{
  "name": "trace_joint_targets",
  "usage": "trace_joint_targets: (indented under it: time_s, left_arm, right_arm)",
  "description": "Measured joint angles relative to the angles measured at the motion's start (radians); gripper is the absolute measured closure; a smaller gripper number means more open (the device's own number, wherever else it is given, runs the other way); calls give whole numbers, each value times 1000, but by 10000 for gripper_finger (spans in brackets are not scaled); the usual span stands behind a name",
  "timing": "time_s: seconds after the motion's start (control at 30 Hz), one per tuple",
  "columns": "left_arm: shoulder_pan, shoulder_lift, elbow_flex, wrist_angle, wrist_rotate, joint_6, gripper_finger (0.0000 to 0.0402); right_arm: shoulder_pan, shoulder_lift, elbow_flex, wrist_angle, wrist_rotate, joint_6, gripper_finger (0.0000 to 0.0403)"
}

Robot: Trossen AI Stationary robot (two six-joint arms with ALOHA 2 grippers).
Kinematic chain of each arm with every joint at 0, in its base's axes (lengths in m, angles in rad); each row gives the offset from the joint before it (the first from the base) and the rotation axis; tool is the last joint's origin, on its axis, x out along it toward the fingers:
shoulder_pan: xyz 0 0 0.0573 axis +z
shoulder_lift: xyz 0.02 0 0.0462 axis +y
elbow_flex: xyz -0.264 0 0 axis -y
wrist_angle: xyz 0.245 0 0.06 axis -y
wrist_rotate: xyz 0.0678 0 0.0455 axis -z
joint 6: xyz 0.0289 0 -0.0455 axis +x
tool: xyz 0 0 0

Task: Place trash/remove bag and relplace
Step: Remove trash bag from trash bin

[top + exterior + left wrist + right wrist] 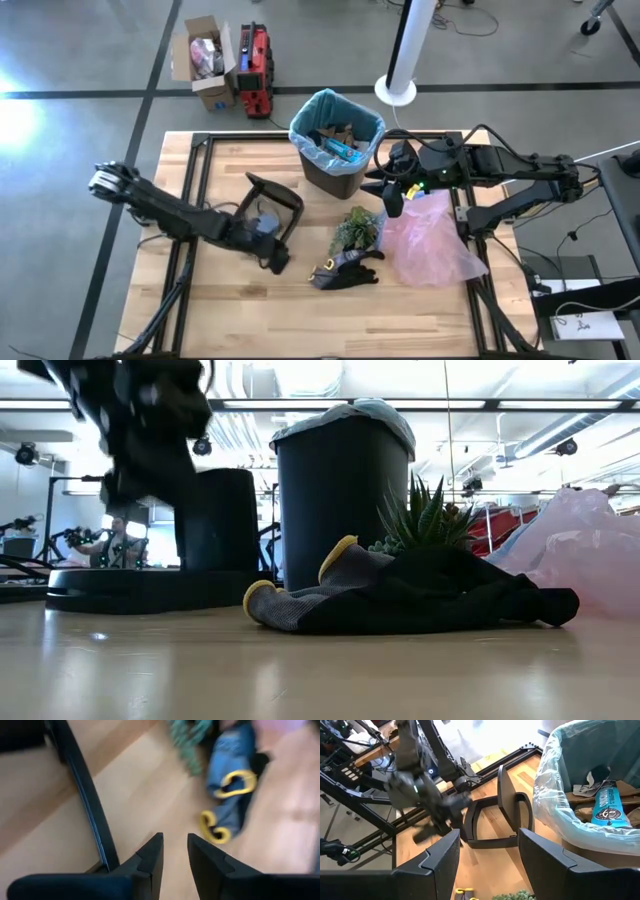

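Now the right gripper (393,205), spread and empty, should pinch the bag (303,130) rim squarely; the left gripper (174,851) hangs slightly parted.

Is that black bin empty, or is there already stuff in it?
Not empty. The black bin, lined with a blue bag, holds brown paper and a blue wrapper.

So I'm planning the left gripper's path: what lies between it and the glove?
In the high view, only bare table separates the left gripper from the glove.

Glove (345,271), plant (357,229), pink bag (432,240)
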State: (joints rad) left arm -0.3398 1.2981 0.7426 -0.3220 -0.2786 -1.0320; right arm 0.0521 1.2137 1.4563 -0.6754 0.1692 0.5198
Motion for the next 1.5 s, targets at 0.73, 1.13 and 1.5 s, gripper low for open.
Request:
trace_joint_targets:
  time_s: [0.73,1.13,1.5]
  left_arm:
    - [41,13,22,-612,-283,-314,308]
    - [-6,-365,-4,-386,-343,-219,307]
    - [-14,-86,-138,178,-419,-125,329]
  right_arm:
    - [3,0,0,-1,-8,83,217]
    - [3,0,-4,-135,130,117,217]
    - [3,0,-5,-132,130,119,217]
